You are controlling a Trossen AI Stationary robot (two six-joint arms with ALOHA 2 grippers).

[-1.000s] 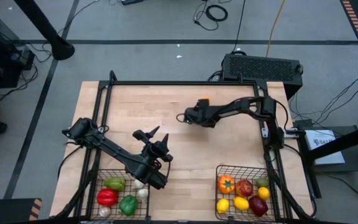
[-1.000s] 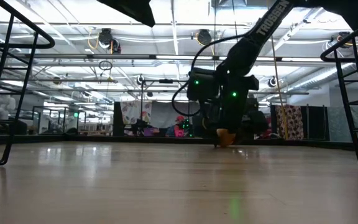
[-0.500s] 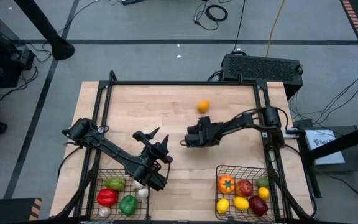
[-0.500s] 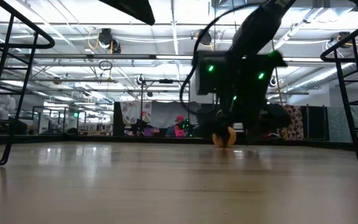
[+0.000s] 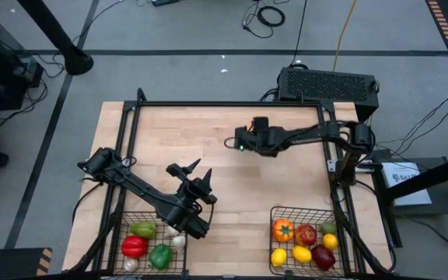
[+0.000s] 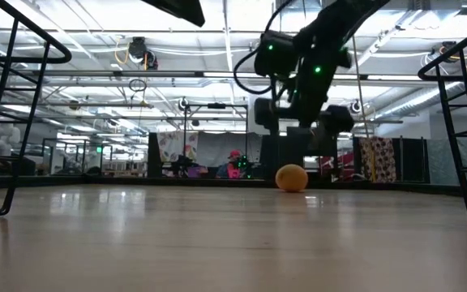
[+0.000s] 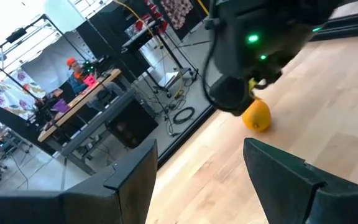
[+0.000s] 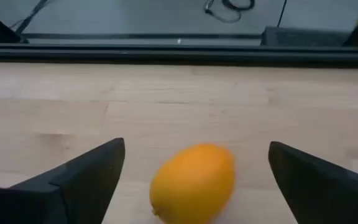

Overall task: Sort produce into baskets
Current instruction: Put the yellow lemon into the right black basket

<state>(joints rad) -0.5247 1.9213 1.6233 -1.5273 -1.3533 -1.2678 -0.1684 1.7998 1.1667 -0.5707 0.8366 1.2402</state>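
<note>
Right wrist view: the right gripper (image 8: 191, 171) hangs with fingers spread wide over an orange (image 8: 193, 181) lying free on the table (image 8: 55, 106) near its far edge.

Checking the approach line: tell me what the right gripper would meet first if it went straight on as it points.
Probably the orange, lying on the table between the right gripper's open fingers.

A pale wooden table (image 5: 208, 171) with a black frame (image 5: 224, 103) around its edges carries everything. One orange fruit (image 6: 291, 178) lies directly on the bare wood toward the far side, alone. Two black wire baskets sit at the near edge: the left basket (image 5: 123, 222) and the right basket (image 5: 274, 211), each with its pieces of produce inside.
</note>
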